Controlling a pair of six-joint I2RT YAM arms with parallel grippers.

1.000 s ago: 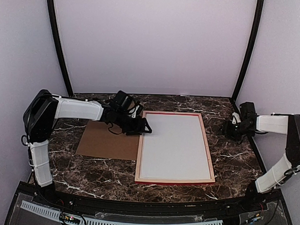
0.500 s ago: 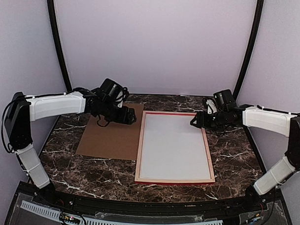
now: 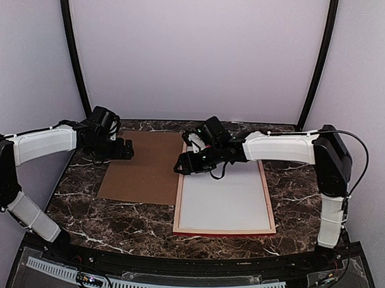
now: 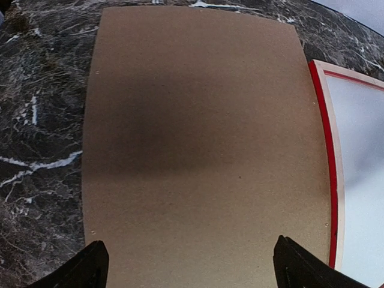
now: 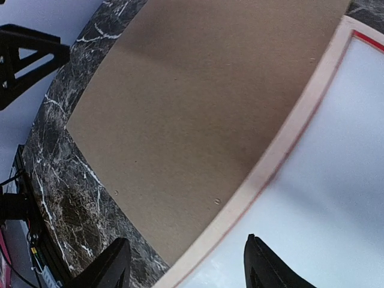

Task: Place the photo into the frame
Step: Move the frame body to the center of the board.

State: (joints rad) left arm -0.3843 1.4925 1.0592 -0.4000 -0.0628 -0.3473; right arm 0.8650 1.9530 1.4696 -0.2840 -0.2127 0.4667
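The frame [image 3: 224,232] lies flat on the marble table with its pale wood back up and a red edge showing. A white sheet [image 3: 226,189] fills its opening. It looks like the photo lying face down, and no printed side shows. My right gripper [image 3: 179,169] hovers open over the frame's far left corner, one finger over the white sheet [image 5: 336,180] and the other past the rim [image 5: 282,162]. My left gripper [image 3: 128,152] hangs wide open and empty over the brown backing board [image 3: 144,174], left of the frame. In the left wrist view the frame's rim [image 4: 337,180] runs along the right.
The backing board [image 4: 204,120] lies against the frame's left side on the dark marble table [image 3: 83,203]. Two black uprights [image 3: 78,70] [image 3: 315,66] stand at the back corners before pale walls. The right arm's white link [image 3: 281,147] reaches across the frame's far end.
My left gripper drew back leftward from the frame's far left corner to above the board and opened wider. My right arm swung from the right side across to that same corner.
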